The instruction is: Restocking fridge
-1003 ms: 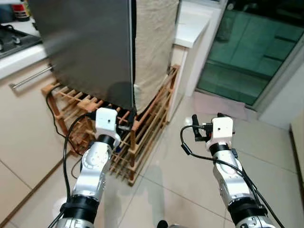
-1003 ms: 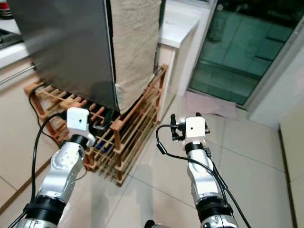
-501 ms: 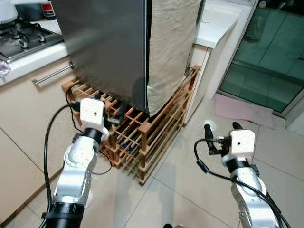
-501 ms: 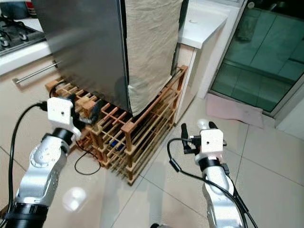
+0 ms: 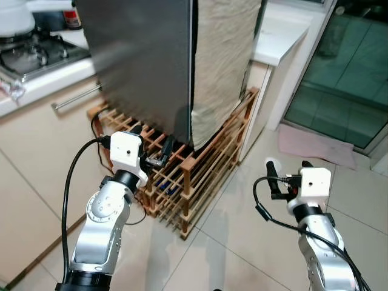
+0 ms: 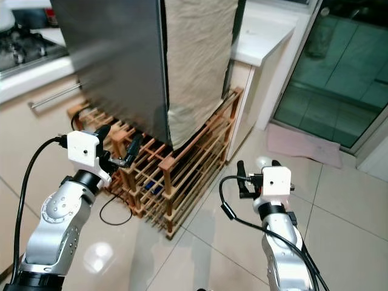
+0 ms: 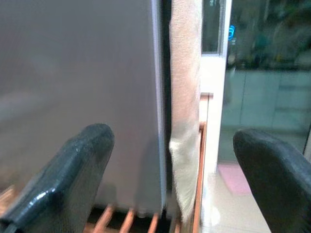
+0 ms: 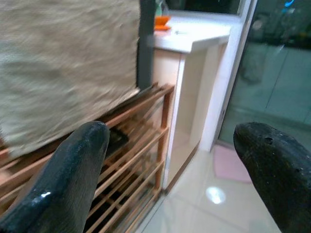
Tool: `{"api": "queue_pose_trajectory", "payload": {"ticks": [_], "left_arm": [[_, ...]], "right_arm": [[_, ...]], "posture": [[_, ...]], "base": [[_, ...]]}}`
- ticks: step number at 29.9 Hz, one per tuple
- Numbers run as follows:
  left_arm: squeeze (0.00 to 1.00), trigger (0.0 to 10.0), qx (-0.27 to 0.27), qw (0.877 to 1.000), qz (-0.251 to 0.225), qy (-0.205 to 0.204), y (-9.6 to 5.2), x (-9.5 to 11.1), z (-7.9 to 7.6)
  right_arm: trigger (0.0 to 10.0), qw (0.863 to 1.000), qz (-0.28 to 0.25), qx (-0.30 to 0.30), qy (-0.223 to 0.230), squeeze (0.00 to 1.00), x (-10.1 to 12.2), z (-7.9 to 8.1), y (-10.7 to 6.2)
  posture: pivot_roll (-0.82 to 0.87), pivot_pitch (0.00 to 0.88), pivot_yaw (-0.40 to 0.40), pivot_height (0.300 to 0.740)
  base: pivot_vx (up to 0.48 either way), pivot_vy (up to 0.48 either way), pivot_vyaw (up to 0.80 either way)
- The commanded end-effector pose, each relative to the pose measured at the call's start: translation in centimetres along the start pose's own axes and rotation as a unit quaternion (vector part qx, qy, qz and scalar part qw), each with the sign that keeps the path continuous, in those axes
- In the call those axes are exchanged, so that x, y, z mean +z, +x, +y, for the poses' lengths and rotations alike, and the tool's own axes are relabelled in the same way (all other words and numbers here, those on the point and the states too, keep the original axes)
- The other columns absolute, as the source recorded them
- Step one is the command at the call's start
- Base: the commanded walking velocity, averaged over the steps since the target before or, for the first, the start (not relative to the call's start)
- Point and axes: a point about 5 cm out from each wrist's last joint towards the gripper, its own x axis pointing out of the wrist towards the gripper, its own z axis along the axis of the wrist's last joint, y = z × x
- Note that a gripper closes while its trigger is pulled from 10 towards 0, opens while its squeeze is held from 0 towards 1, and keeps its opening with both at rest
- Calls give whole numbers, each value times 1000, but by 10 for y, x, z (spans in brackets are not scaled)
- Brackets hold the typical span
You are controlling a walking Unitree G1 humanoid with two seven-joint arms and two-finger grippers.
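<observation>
The fridge (image 5: pixel 139 60) stands shut on a wooden slatted rack (image 5: pixel 203 173), its grey steel door facing me. A beige cloth (image 5: pixel 221 60) hangs down its right side. My left gripper (image 5: pixel 151 140) is open, held just below and in front of the door's lower right corner, over the rack. In the left wrist view the door's edge (image 7: pixel 156 97) lies between its fingers (image 7: pixel 63 184). My right gripper (image 5: pixel 287 173) is open with nothing in it, out over the floor tiles to the right of the rack; its wrist view looks at the rack's end (image 8: pixel 146 126).
A gas hob (image 5: pixel 36 51) and a drawer handle (image 5: pixel 76 97) are at the left. A white counter (image 5: pixel 282 36) stands right of the fridge, then a glass sliding door (image 5: pixel 351 79) with a pink mat (image 5: pixel 315 142). A black cable (image 5: pixel 130 215) lies by the rack.
The whole view has shifted as I moved, with the fridge now nearer the middle. My left gripper has risen a little. Both grippers stay open.
</observation>
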Motion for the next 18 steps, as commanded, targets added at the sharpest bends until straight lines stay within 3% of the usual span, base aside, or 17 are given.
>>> {"api": "queue_pose_trajectory", "payload": {"ticks": [1,11,18], "left_arm": [[0,10000,-7,1000,-7,-8,3,3,-5],[0,10000,-5,1000,-16,-6,6,7,-7],[0,10000,0,1000,-26,-9,12,17,-4]], "right_arm": [[10000,1000,-7,-9,-8,0,4,-6,6],[10000,1000,-8,-7,-18,0,3,-9,11],[10000,1000,-11,-4,-19,0,4,-8,12]], "posture": [[-40,0,-23,740],[-40,0,-29,740],[-36,0,-34,740]], "base": [[480,0,0],[480,0,0],[0,0,0]]}}
